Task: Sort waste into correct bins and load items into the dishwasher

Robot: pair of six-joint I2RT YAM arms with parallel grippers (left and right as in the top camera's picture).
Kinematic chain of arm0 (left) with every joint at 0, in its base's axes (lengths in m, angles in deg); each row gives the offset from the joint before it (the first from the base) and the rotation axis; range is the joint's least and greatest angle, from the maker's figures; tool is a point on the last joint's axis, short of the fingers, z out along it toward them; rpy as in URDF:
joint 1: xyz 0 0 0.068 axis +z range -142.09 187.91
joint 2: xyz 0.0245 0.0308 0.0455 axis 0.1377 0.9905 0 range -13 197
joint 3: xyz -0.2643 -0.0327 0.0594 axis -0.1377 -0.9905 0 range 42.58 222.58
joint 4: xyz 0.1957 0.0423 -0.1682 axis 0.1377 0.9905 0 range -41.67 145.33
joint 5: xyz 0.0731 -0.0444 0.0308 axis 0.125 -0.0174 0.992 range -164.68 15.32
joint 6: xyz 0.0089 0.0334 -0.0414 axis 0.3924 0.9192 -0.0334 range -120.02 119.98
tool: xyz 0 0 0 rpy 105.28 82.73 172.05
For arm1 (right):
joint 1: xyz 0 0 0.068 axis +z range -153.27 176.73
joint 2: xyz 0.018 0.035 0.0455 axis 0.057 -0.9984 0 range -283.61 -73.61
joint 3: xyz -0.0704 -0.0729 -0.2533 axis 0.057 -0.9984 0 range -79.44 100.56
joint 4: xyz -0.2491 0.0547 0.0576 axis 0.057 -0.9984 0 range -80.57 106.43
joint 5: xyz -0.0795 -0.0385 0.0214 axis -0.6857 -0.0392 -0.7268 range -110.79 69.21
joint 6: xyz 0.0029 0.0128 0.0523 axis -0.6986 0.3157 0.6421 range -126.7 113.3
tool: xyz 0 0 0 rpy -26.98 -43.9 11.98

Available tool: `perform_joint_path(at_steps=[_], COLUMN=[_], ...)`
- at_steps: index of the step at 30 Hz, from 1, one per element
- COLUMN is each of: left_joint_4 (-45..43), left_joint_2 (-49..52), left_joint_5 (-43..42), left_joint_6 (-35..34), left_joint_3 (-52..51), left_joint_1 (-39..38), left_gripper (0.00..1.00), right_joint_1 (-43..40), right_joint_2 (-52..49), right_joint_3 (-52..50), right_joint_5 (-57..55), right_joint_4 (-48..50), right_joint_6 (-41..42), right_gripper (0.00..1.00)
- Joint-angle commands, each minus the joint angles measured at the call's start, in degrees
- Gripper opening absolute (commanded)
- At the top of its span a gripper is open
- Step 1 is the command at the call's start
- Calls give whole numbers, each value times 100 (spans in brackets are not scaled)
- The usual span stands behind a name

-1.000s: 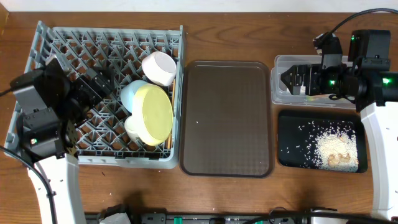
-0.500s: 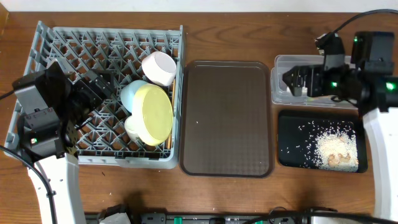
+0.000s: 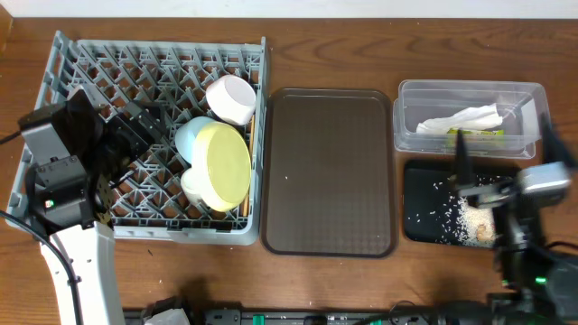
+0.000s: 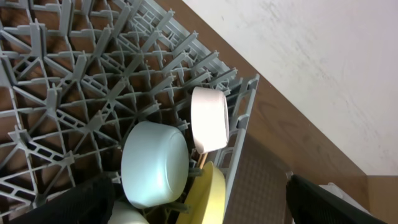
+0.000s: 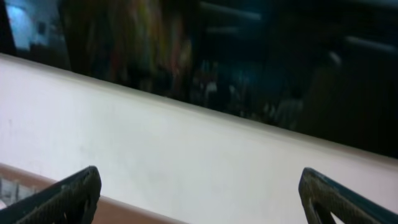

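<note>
Dish rack [image 3: 108,72]: white bowl [image 3: 231,99], blue bowl [image 3: 194,137], yellow plate [image 3: 226,167], propped by pegs. Clear tub [image 3: 406,135]: napkin [image 3: 465,120], wrapper [image 3: 483,133]. Black tray [image 3: 424,194]: rice [image 3: 470,217]. Left gripper [image 4: 199,202], right gripper [image 5: 199,193]: jaws wide, empty.

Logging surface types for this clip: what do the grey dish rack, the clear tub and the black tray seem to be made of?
Dish rack: matte grey moulded plastic, judging by its ribbed lattice and pegs. Clear tub: glossy transparent plastic; its walls are see-through with pale, shiny edges. Black tray: dull black, probably plastic, though coated metal cannot be ruled out.
</note>
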Motion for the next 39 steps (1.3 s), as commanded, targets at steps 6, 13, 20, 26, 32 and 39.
perform_joint_path(at_steps=[6,13,20,26,32,39], left_joint_4=[-7,-7,-7,-7,-7,-7], left_joint_2=[9,9,9,9,9,11], left_joint_5=[24,24,24,24,24,24], left_joint_6=[96,96,96,96,96,96], left_joint_3=[111,111,111,111,111,111], left_joint_1=[9,9,9,9,9,9], left_gripper=[91,91,91,91,91,91], right_joint_1=[-7,-17,-17,-15,-15,-15], right_joint_2=[1751,2463,2465,2465,2463,2463], right_joint_3=[-2461,-3222,-3248,-3248,-3246,-3246], right_joint_5=[-258,-262,-334,-339,-339,-339], right_joint_4=[354,289,-1163,-1130,-1130,-1130], right_joint_6=[35,76,162,223,223,223], right_gripper=[99,99,99,99,99,99])
